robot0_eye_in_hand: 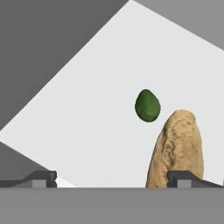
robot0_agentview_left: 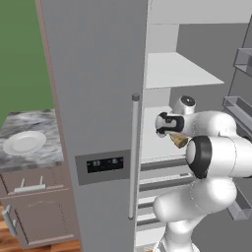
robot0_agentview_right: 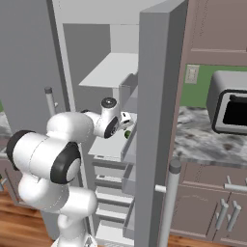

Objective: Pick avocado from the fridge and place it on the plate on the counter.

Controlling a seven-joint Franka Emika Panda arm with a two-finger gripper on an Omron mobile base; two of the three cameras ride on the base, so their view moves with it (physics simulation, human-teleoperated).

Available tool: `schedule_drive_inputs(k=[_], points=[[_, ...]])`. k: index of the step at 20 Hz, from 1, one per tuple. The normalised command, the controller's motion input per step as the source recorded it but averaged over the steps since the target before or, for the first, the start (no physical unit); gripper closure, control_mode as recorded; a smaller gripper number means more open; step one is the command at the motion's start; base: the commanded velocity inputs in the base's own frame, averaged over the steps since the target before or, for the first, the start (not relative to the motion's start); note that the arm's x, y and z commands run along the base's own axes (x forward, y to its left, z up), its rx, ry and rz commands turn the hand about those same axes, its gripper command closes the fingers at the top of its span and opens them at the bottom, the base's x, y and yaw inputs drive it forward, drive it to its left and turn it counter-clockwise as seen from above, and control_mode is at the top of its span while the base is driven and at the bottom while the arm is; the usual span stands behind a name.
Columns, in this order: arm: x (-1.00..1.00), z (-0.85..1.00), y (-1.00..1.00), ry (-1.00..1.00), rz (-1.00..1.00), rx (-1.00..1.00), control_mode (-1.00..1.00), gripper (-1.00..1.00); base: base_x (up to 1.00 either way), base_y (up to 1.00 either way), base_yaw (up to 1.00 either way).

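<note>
Glossy white rounded arm (robot0_agentview_left: 216, 162), black joint bands

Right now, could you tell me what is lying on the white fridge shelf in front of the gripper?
On the shelf lie the avocado and a tan bread-like wedge. The wedge's near end is hidden behind a fingertip.

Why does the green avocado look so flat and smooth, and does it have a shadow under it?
Hand view: the avocado is sharp, evenly lit, with no shadow on the white shelf; the bread wedge likewise. Left base view: the plate shows soft shading inside its rim, no glare. Right base view: the avocado is a tiny dark speck.
</note>
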Motion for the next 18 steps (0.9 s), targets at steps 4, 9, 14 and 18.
schedule_drive_inputs(k=[4,9,14,18], points=[[0.38,-0.21,-0.04,0.00,0.01,0.00,-1.00,-1.00,0.00,0.00,0.00],[0.39,-0.29,-0.03,0.01,0.02,0.00,-1.00,-1.00,0.00,0.00,0.00],[0.35,-0.20,-0.11,0.00,0.03,0.00,-1.00,-1.00,0.00,0.00,0.00],[0.37,-0.09,-0.13,0.00,0.05,0.00,-1.00,-1.00,0.00,0.00,0.00]])
